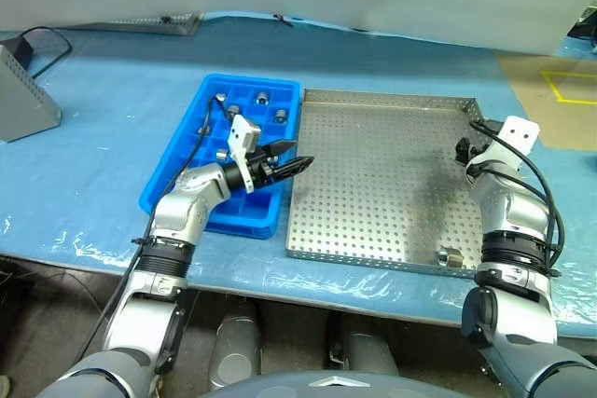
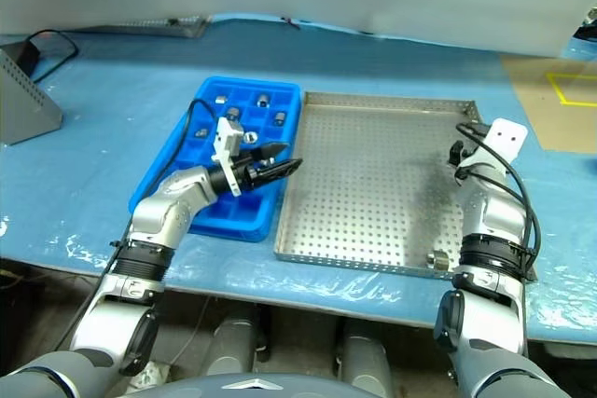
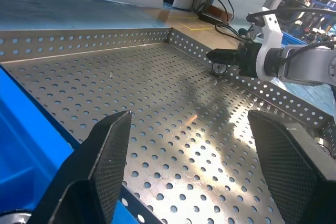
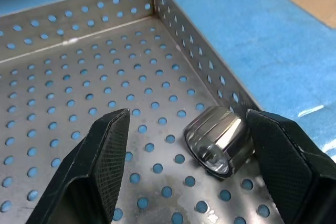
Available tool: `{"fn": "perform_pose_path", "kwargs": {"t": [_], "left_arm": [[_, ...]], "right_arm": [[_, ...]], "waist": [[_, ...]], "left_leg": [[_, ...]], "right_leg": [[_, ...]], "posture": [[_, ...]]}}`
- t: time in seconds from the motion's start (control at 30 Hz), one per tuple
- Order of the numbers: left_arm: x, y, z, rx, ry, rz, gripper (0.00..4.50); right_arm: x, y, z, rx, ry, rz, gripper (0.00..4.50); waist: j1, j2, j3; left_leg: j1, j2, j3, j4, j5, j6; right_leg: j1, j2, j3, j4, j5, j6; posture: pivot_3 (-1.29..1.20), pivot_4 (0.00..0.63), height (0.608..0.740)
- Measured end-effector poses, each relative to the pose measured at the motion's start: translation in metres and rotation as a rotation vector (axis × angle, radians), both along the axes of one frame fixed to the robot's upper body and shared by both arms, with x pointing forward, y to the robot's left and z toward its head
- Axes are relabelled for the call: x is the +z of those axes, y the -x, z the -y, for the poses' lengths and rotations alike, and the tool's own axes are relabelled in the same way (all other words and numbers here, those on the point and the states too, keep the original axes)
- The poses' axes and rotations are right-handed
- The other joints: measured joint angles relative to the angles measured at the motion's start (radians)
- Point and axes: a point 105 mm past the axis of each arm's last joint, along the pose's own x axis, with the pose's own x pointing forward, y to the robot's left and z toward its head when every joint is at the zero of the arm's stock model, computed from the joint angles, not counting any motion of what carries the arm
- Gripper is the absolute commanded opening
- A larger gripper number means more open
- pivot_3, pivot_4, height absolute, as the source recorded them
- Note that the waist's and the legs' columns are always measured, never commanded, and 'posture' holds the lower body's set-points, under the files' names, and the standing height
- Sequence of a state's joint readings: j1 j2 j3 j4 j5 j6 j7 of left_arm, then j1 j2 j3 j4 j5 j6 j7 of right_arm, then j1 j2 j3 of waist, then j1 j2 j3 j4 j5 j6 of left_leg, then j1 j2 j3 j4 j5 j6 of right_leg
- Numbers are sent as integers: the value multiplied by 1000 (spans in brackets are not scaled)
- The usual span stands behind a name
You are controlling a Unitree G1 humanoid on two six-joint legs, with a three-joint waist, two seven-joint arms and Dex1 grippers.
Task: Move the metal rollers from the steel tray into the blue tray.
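Metal roller [image 4: 218,139] between the open right claw's [image 4: 184,169] fingers; unlabelled.

steel tray [image 1: 373,184] floor: pretty much wide open, bare perforated metal across the middle, loads of room to pass.
right rim: one roller [image 4: 218,139] sits just beside it, between the spread fingers of the right gripper [image 4: 194,145], so the wall crowds that side.
near right corner: another roller [image 1: 449,256] tucked against the rim.
blue tray [image 1: 177,174]: left gripper [image 1: 297,157] hangs over its edge beside the steel tray, jaws apart.
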State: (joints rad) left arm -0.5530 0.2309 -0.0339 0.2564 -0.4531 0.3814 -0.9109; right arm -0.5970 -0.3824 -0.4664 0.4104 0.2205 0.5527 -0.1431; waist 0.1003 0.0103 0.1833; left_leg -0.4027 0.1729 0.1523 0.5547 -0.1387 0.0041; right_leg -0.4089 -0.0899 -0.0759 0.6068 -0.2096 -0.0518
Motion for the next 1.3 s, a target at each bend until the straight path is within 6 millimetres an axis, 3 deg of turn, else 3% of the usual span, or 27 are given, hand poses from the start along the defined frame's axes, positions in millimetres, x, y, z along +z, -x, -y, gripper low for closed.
{"fn": "perform_pose_path", "kwargs": {"t": [0.43, 0.63, 1.0, 1.13, 1.3], "left_arm": [[-4, -2, 0, 10, -6, 3, 3743], [-3, -2, 1, 10, -8, 7, 3743], [0, -5, 4, 9, -9, 18, 3743], [4, -8, 3, 11, -10, 25, 3743], [6, -10, -2, 8, -10, 28, 3743]], "right_arm": [[-6, -1, -2, 13, -17, -14, 3683], [-8, 1, -2, 15, -17, -16, 1769], [-7, 1, -3, 23, -24, -7, 1770], [10, -8, -33, 212, -50, 71, 1770], [75, -6, -111, 636, -43, 283, 1770]], "waist": [[0, 0, 0], [-1, 0, 0], [-1, 0, 0], [-5, 1, 0], [-2, 1, 1]], "left_leg": [[0, 0, 0, -2, 0, 0], [0, 0, 0, -2, 0, 0], [0, 0, 0, -2, 0, 0], [0, 0, 0, -3, 0, 0], [-1, 0, 0, -7, 1, -1]], "right_leg": [[0, 0, 0, -1, 0, 0], [0, 0, 0, -1, 0, 0], [-1, 0, 0, -1, 0, 0], [-2, 0, 0, -1, 0, 0], [-4, 0, 0, -2, 0, 0]], "posture": [[92, 150, 740], [85, 150, 740], [81, 150, 740], [86, 150, 740], [106, 150, 740]]}}
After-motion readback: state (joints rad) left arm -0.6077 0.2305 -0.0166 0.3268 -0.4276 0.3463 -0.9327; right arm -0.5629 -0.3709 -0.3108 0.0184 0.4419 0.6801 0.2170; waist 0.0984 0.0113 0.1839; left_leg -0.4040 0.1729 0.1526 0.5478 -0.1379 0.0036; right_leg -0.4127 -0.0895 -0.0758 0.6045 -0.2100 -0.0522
